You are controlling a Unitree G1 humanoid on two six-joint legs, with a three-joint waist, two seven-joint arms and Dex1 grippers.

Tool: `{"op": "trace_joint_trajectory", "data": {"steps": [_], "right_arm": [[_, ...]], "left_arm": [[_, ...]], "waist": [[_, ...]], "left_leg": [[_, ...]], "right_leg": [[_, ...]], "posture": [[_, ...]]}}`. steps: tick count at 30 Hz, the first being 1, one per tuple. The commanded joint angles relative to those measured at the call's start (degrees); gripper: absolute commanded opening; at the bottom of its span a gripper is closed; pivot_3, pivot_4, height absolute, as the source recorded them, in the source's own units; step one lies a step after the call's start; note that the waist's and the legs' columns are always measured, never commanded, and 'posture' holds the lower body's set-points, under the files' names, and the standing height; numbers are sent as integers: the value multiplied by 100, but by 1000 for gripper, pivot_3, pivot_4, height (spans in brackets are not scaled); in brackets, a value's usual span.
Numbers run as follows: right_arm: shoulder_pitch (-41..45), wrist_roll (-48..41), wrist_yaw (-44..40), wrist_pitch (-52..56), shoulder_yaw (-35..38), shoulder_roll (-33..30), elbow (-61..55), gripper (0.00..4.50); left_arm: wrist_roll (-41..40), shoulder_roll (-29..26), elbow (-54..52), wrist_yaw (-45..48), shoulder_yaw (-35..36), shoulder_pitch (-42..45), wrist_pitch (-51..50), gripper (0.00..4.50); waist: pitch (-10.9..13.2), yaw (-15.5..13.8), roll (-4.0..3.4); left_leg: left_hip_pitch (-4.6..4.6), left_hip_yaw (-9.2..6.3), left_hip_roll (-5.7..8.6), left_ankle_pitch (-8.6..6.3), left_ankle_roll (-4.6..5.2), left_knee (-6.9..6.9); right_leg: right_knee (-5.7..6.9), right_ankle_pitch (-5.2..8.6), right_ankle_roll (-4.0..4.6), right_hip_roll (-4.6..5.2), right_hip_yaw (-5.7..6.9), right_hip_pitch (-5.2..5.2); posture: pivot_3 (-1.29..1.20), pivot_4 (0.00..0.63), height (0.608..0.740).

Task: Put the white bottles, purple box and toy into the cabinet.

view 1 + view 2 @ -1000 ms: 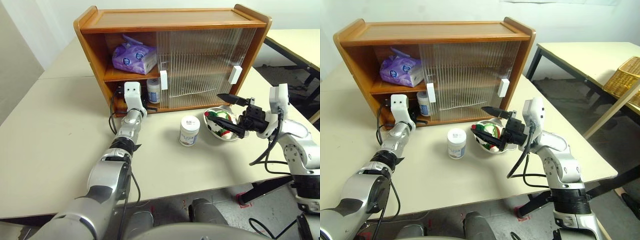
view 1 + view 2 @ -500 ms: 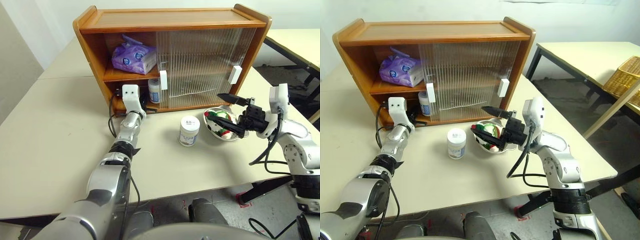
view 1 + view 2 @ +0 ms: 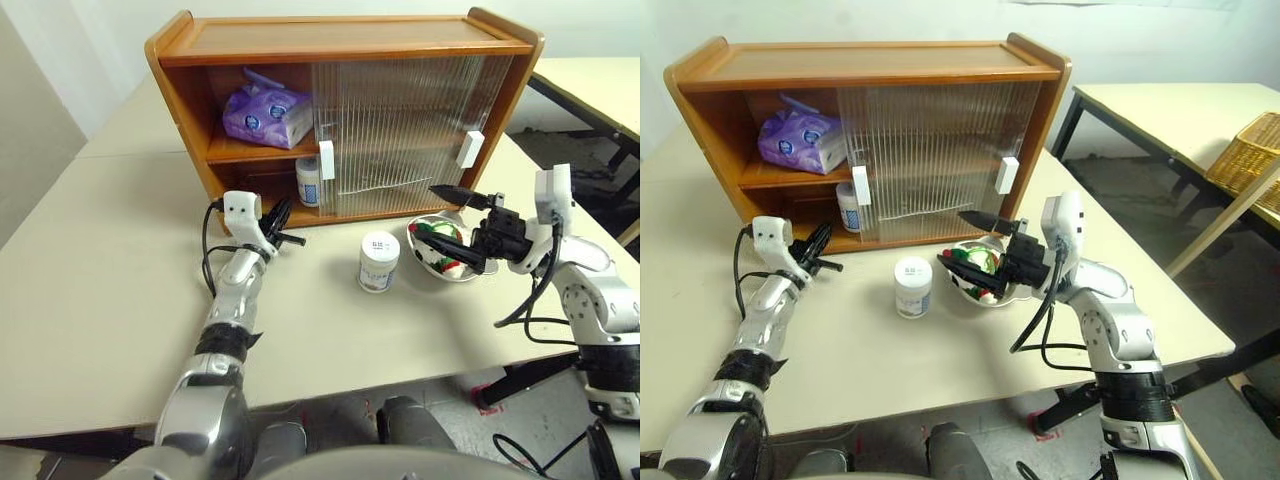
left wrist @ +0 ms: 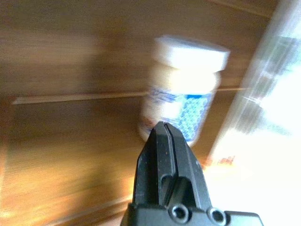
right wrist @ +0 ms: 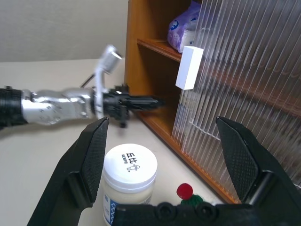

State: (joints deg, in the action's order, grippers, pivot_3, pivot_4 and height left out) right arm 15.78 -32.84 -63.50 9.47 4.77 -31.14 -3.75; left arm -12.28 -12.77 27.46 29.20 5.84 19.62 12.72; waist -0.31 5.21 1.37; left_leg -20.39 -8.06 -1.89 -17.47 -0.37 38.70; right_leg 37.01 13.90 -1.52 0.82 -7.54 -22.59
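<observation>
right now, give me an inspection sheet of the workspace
surface: beige table, bare around the things.
job's things: purple box on the cabinet's upper shelf; one white bottle on the lower shelf, one white bottle on the table; toy in a metal bowl.
clutter: nothing seen.
claws: left claw shut, empty, in front of the open side; right claw open above the bowl.
cables: black cables on both arms.
surroundings: second table, wicker basket.
</observation>
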Motion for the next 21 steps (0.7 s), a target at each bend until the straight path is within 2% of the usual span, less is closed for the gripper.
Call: {"op": "trace_joint_trajectory", "data": {"steps": [1, 6, 8, 14, 21], "right_arm": [[4, 28, -49, 11, -17, -17, 54, 4500], [-12, 46, -90, -19, -23, -8, 95, 4500], [-28, 58, -97, -35, -20, -10, 99, 4500], [-181, 69, -63, -57, 53, -60, 26, 4500], [-333, 25, -10, -35, 165, -156, -98, 4500]], "left_arm": [[-426, -482, -1131, 876, -104, -335, -438, 25], [-919, -1003, -1737, 1916, -345, -444, -1258, 1481], [-1056, -1128, -1828, 2293, -479, -429, -1550, 2274], [-1021, -1113, -1698, 2847, -874, -196, -1892, 4387], [-577, -1018, -973, 3350, -1407, 140, -1602, 4448]], "waist": [[0, -8, 0], [-7, -95, -10], [-7, -100, -11], [-7, -62, -11], [-7, -16, -12]], "left_leg": [[0, 0, 0, 0, 0, -2], [-1, 0, 0, -1, -1, 2], [0, 0, 0, -1, -1, 3], [0, 0, -2, -2, 0, 1], [-2, 0, -2, -3, 1, 2]], "right_leg": [[0, 0, 1, 0, 1, -3], [1, -6, 22, 0, 0, -1], [1, -10, 33, 0, -1, -1], [2, -11, 37, 0, -1, -10], [1, -8, 35, 0, -2, -10]], "posture": [[-161, 0, 740], [-161, 0, 740], [-167, 0, 740], [-184, 0, 740], [-216, 0, 740]]}}
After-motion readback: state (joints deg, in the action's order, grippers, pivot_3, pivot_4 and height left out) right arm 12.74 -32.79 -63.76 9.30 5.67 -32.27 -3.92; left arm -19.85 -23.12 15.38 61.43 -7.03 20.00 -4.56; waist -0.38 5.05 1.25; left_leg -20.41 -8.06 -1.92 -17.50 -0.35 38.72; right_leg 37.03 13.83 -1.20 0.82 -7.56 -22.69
